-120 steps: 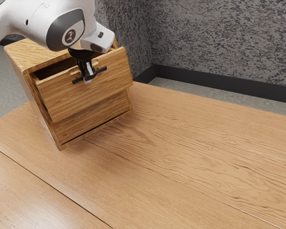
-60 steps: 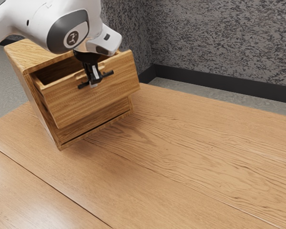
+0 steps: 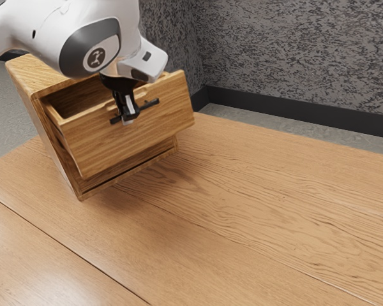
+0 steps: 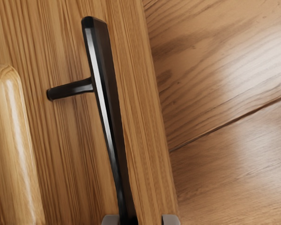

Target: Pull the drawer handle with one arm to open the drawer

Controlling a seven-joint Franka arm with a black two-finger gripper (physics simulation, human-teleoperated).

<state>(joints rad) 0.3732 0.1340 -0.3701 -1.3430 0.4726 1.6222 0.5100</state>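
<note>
At the slim black bar handle [image 3: 148, 105] of the light oak upper drawer [image 3: 137, 137]: black fingers [image 3: 124, 102] reach down from above and are around the bar near its middle but not closed on it, clear gap on one side, nothing else in them. Drawer sits partway out of the small oak two-drawer cabinet [image 3: 29, 73], which stands on the oak-plank tabletop [image 3: 262, 210] toward the exterior view's left. Open cavity visible behind the drawer front. Lower drawer [image 3: 131, 162] flush with the cabinet face.

Wrist view: handle [image 4: 105, 117] stands off the drawer front on a short black post [image 4: 70, 89].

Handling, my judgement:
- bar is rigid, thin and smooth, so it may slip if squeezed off-centre
- mid-bar is the best hold, keeping the pull square so the drawer does not rack
- drawer looks empty and light
- cabinet is small and might drag along the tabletop instead of letting the drawer slide
- pull straight along the drawer's travel, steady
</note>
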